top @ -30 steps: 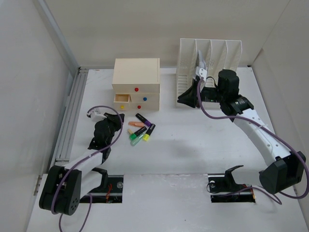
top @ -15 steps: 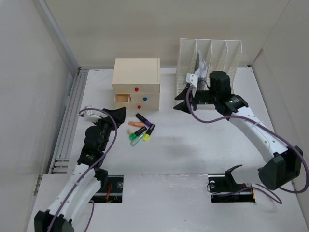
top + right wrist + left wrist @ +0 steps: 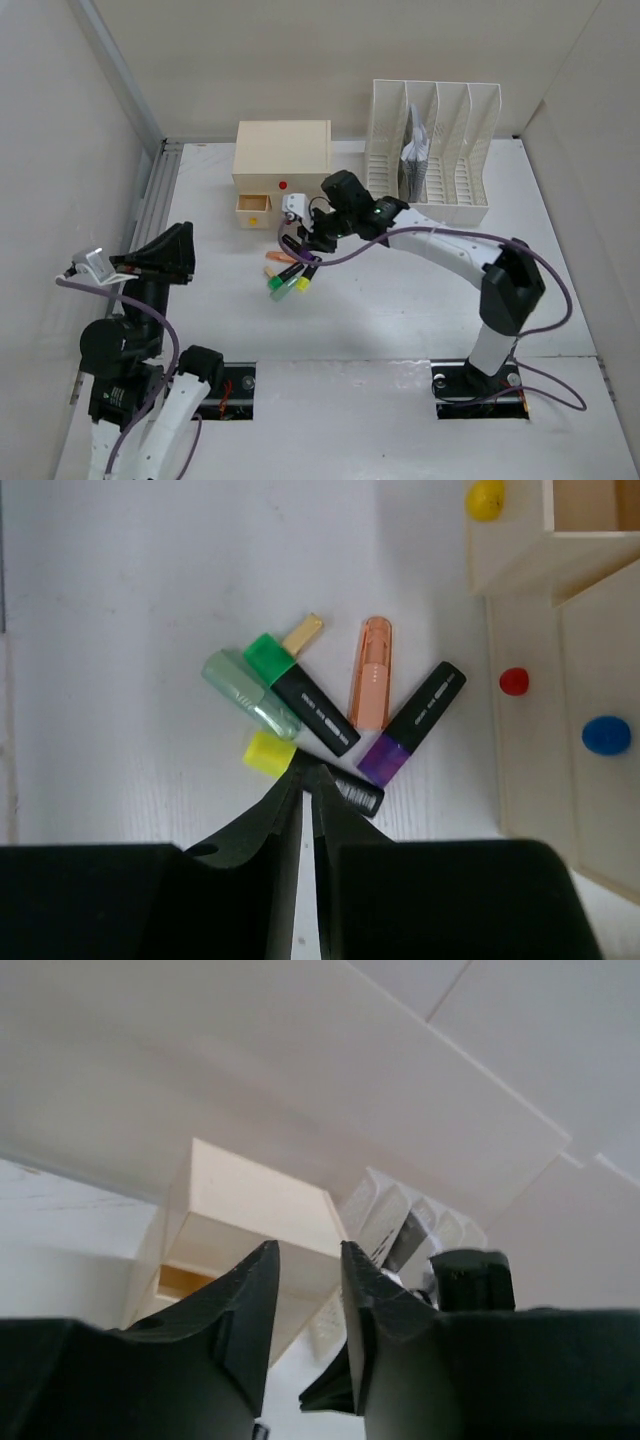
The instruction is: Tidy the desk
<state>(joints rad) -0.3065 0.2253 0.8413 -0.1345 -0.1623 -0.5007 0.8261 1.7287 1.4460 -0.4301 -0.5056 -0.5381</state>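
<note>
The desk is a white tabletop. Several highlighters lie in a loose pile in front of the beige drawer box. My right gripper hangs over the pile, shut and empty. In the right wrist view its tips are just above the black body of the yellow-capped highlighter, beside the green, orange and purple ones. My left gripper is raised high at the near left, open and empty, and points toward the drawer box.
The box's lower left drawer, with a yellow knob, stands open. A white slotted file rack at the back right holds papers. A grey rail runs along the left edge. White walls stand around the desk.
My right arm has swung left from the file rack to above the highlighters. My left arm has lifted off the desk and pulled back toward the near left.
</note>
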